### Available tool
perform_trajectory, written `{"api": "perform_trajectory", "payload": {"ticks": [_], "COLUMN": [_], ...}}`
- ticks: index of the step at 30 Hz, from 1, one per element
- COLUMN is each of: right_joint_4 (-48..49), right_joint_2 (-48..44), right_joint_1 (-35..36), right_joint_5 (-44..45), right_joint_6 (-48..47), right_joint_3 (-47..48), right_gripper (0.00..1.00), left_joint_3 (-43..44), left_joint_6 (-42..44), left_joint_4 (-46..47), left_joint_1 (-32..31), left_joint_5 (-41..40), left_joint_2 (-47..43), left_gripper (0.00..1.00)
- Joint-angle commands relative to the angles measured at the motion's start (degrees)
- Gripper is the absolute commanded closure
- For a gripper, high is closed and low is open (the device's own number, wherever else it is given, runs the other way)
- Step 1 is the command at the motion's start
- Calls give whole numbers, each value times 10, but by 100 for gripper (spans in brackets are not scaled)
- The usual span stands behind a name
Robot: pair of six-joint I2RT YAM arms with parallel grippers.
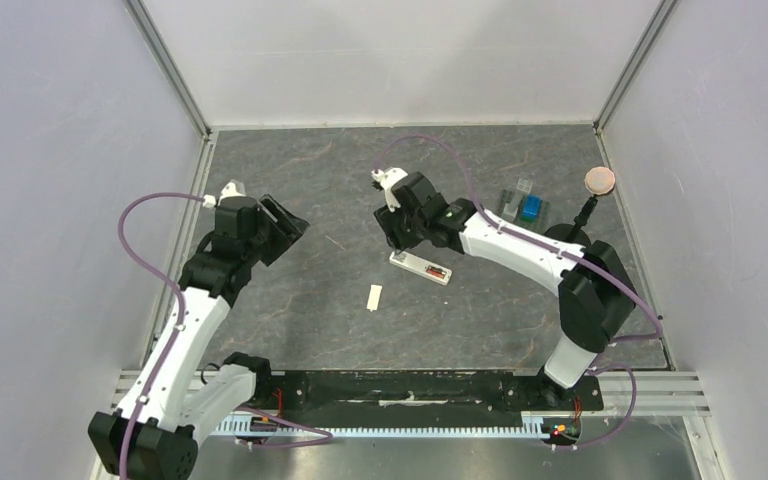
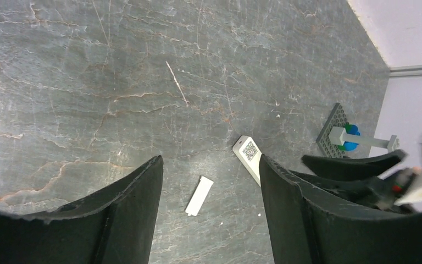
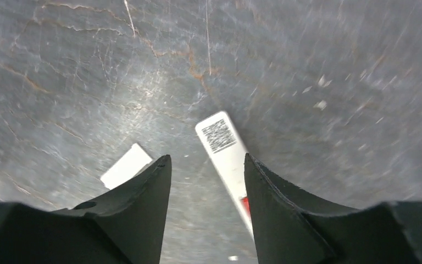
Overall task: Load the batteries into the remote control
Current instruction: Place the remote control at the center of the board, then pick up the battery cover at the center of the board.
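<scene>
The right gripper (image 3: 207, 165) was open, its two dark fingers (image 3: 143, 203) spread to a moderate gap and holding nothing. In its own wrist view the remote control (image 3: 226, 157) lay on the grey bench (image 3: 318, 66) in the gap between the fingertips, back side up with the black-and-white code sticker (image 3: 218, 135) showing. That view was blurred, so whether a finger touched the remote could not be told. A red patch (image 3: 245, 204) showed in the remote's near part, apparently one of the batteries (image 1: 438, 272) seated in it; the second cell was too small to make out. From above, the remote lay near the middle of the bench, just under the right gripper's tip. The small white cover piece (image 1: 374, 297) lay flat a little to the left of the remote and apart from it. The left gripper (image 1: 285, 228) hung over the bench's left part, well apart from the remote, its jaws wide open and empty.
</scene>
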Motion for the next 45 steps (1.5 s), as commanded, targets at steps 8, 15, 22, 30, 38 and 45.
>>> {"api": "perform_trajectory", "payload": {"ticks": [8, 15, 22, 30, 38, 45], "right_joint_4": [-7, -127, -192, -226, -257, -287], "right_joint_2": [53, 146, 196, 231, 252, 280], "right_joint_1": [114, 133, 147, 153, 154, 154], "right_joint_5": [197, 238, 247, 219, 209, 187], "right_joint_6": [496, 596, 682, 732, 756, 744], "right_joint_3": [-37, 72, 127, 143, 160, 180], "right_gripper": [40, 41, 44, 50, 52, 54], "left_joint_3": [-71, -104, -122, -137, -167, -175], "left_joint_6": [11, 16, 29, 40, 21, 16], "left_joint_4": [-6, 3, 5, 8, 15, 6], "left_joint_1": [2, 2, 2, 2, 2, 2], "left_joint_5": [-4, -2, -18, -24, -11, -21], "left_joint_2": [-90, -122, -144, -160, -173, -200], "left_gripper": [30, 31, 31, 31, 31, 31]}}
